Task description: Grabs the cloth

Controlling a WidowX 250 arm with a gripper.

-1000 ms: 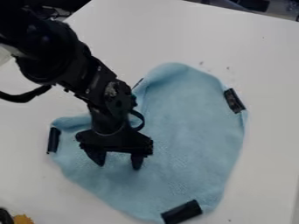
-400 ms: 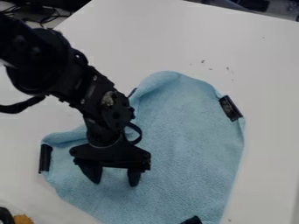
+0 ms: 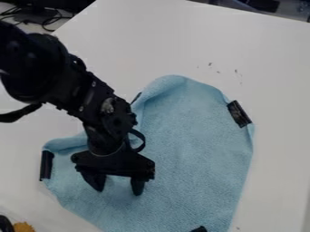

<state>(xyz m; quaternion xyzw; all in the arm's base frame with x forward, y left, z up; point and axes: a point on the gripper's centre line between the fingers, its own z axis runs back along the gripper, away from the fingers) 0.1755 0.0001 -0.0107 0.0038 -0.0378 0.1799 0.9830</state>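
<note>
The black gripper (image 3: 116, 186) points down over the lower left part of the light blue cloth (image 3: 191, 149). Its two fingers stand apart, their tips at or just above the fabric; I cannot tell whether they touch it. No fold of cloth is visibly pinched between them. The cloth lies mostly spread out, with a raised fold along its upper left side. Black clips sit on its edges, one (image 3: 239, 113) at the upper right and another (image 3: 46, 165) at the left.
The white table (image 3: 278, 68) surrounds the cloth, with small dark specks above it. An orange-yellow object (image 3: 23, 227) and a black item (image 3: 5, 224) are at the lower left corner. Cables (image 3: 57, 19) lie beyond the table's upper left edge.
The gripper has moved down the view and slightly left. The cloth has shifted down and a little left with its clips, the bottom clip now mostly cut off by the lower edge.
</note>
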